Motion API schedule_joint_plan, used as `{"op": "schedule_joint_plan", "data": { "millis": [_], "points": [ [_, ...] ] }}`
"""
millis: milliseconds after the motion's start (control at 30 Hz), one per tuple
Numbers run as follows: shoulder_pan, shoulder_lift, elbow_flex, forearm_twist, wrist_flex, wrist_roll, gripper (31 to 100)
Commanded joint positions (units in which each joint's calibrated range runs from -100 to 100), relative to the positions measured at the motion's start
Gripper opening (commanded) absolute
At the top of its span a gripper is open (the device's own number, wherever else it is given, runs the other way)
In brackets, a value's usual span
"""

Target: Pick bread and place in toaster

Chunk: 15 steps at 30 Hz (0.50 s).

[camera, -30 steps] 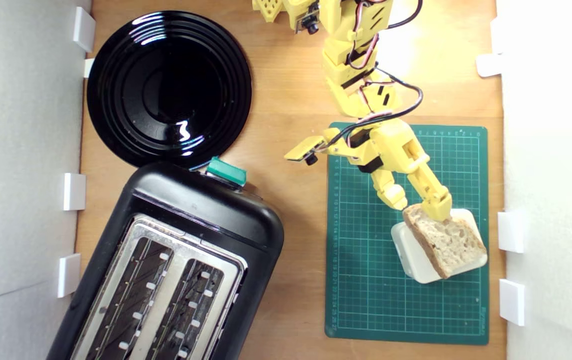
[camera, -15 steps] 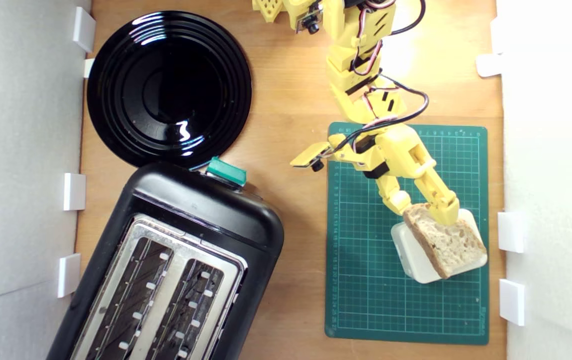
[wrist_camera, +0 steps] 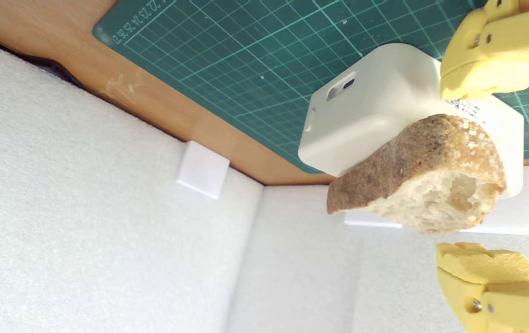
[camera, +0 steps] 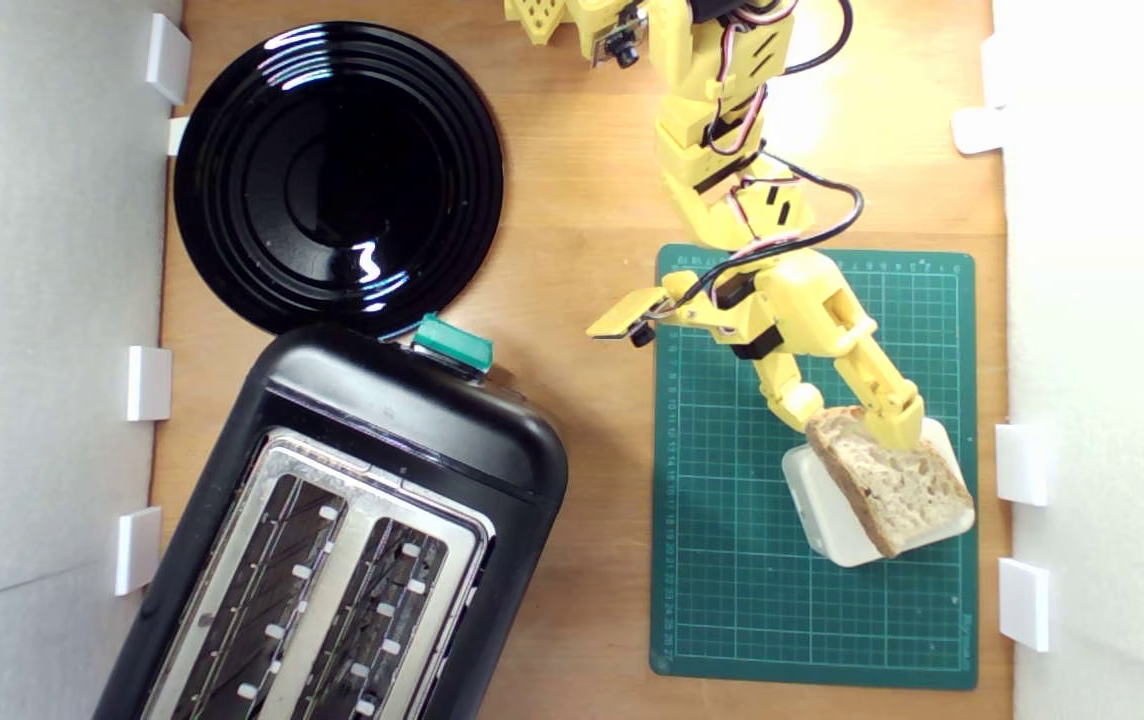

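The bread (camera: 897, 485), a slice with pale holey crumb and a brown crust, leans on a cream plastic box (camera: 817, 500) on the green cutting mat (camera: 732, 600), at the exterior view's right. My yellow gripper (camera: 847, 420) is open and straddles the slice's near end, one finger on each side. The wrist view shows the bread (wrist_camera: 421, 180) between the two fingers of the gripper (wrist_camera: 484, 171), with a gap on both sides. At the lower left of the exterior view stands the black toaster (camera: 362, 520), its two slots empty and its green lever knob (camera: 452, 343) on the end facing the plate.
A glossy black plate (camera: 337, 175) lies beside the toaster at the exterior view's upper left. White foam walls (camera: 1102, 350) with small white blocks line both sides of the wooden table. The cream box (wrist_camera: 371, 106) sits close to the wall on the exterior view's right.
The arm has swung a little toward the exterior view's right, bringing the fingers farther around the slice's end. The bread and box have not moved.
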Motion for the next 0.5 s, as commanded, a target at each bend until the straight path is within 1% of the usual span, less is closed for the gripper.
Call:
{"op": "schedule_joint_plan", "data": {
  "millis": [0, 133, 400, 467],
  "points": [
    [-0.7, -0.98, -2.49, -0.37, -1.49, 0.12, 92.0],
    [-0.54, -1.07, -2.49, -0.37, -1.49, 0.02, 87.7],
    [-0.22, -1.32, -2.49, -0.46, -1.49, -0.19, 86.7],
    [-0.22, -1.4, -2.4, -0.46, -1.49, -0.19, 83.0]
  ]
}}
